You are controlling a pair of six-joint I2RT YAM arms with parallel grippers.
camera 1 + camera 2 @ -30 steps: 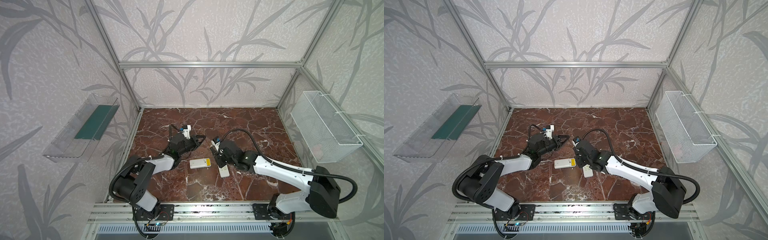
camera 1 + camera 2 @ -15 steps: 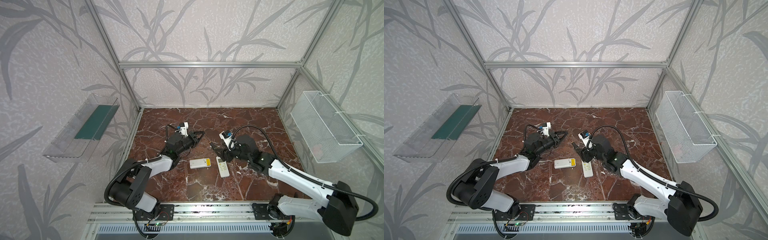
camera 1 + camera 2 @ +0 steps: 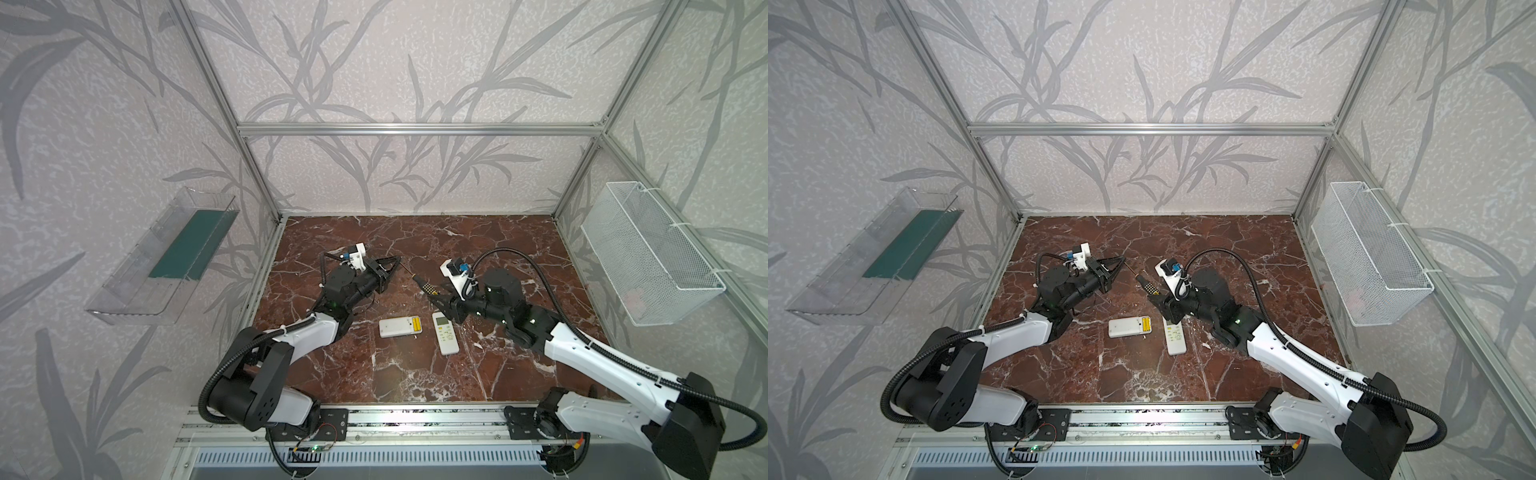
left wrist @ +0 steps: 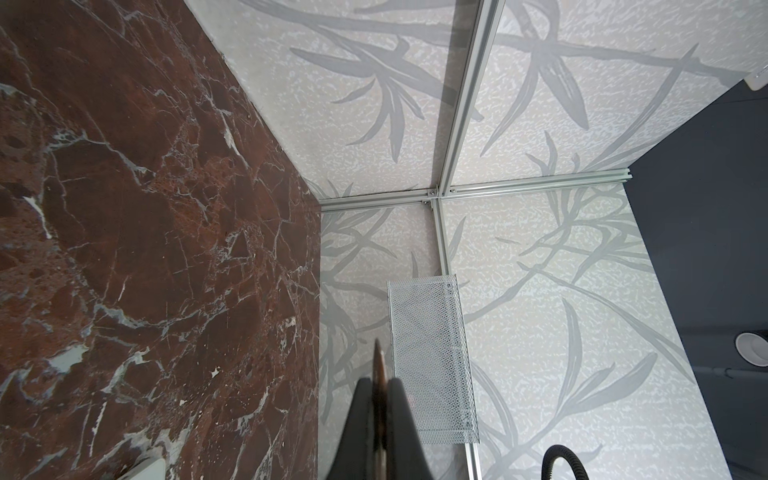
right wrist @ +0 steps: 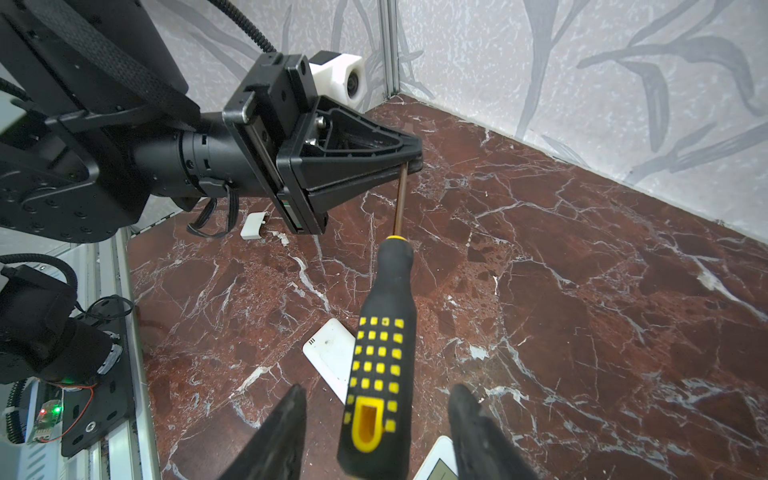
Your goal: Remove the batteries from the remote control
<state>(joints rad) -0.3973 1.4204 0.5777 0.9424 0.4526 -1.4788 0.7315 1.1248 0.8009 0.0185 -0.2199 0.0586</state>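
A white remote control (image 3: 395, 328) lies back up on the marble floor, its compartment open with the yellow batteries (image 3: 416, 325) showing in both top views (image 3: 1145, 324). A second white remote (image 3: 445, 339) lies face up just to its right. My left gripper (image 3: 395, 263) is shut on the metal shaft of a black-and-yellow screwdriver (image 5: 380, 353), which it holds in the air. My right gripper (image 5: 377, 388) is open. Its fingers (image 5: 286, 432) stand on either side of the handle's end with gaps to it.
A small white battery cover (image 5: 253, 224) lies on the floor under the left arm. A white mesh basket (image 3: 648, 257) hangs on the right wall and a clear tray (image 3: 166, 253) on the left wall. The rail edge (image 3: 415, 409) runs along the front.
My right gripper has pulled back from low over the remotes, risen and opened wider, and now stands round the screwdriver handle. The left gripper has shifted slightly back, still shut.
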